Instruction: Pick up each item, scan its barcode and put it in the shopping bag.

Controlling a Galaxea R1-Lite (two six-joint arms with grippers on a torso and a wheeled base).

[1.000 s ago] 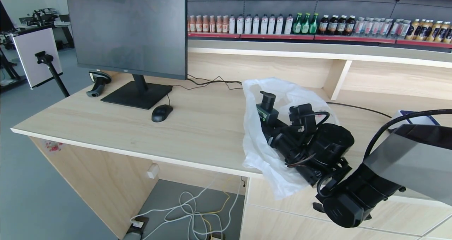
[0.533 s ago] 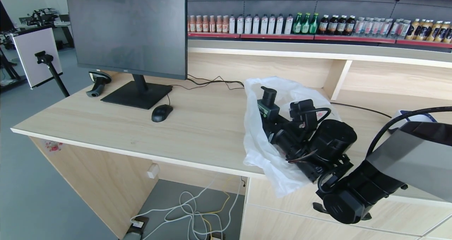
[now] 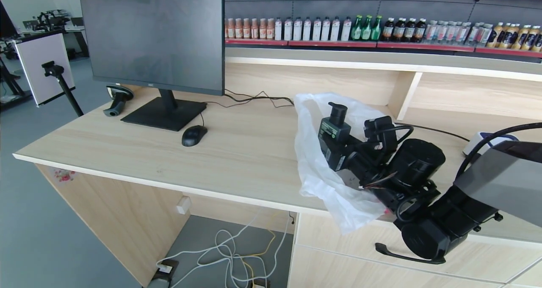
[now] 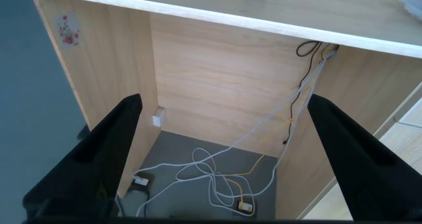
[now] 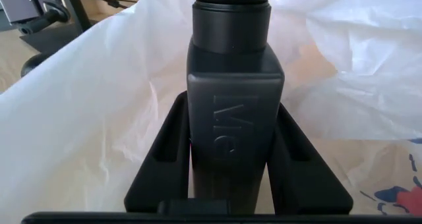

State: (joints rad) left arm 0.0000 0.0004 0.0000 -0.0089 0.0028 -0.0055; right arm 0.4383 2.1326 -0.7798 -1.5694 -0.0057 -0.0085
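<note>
Head view, bottle: a dark bottle (image 3: 334, 137) with a black cap stands nearly upright at the open mouth of the shopping bag (image 3: 315, 173).
Right hand: the right hand (image 3: 344, 154) pinches the bottle low on its body. In the right wrist view its fingers (image 5: 297, 151) press against both sides.
Shopping bag: thin white plastic lying on the worktop (image 3: 237, 152), with its near end hanging over the front edge. Its film shows behind and to both sides of the bottle. I cannot tell whether the bottle's base touches it.
Left hand: in the left wrist view the left hand (image 4: 224, 151) is spread wide, low in front of the worktop and facing the cables (image 4: 217, 178) on the floor.
Elsewhere on the worktop: a monitor (image 3: 152, 38), a mouse (image 3: 194, 135) and a scanner (image 3: 116, 99), all well apart from the bag.
</note>
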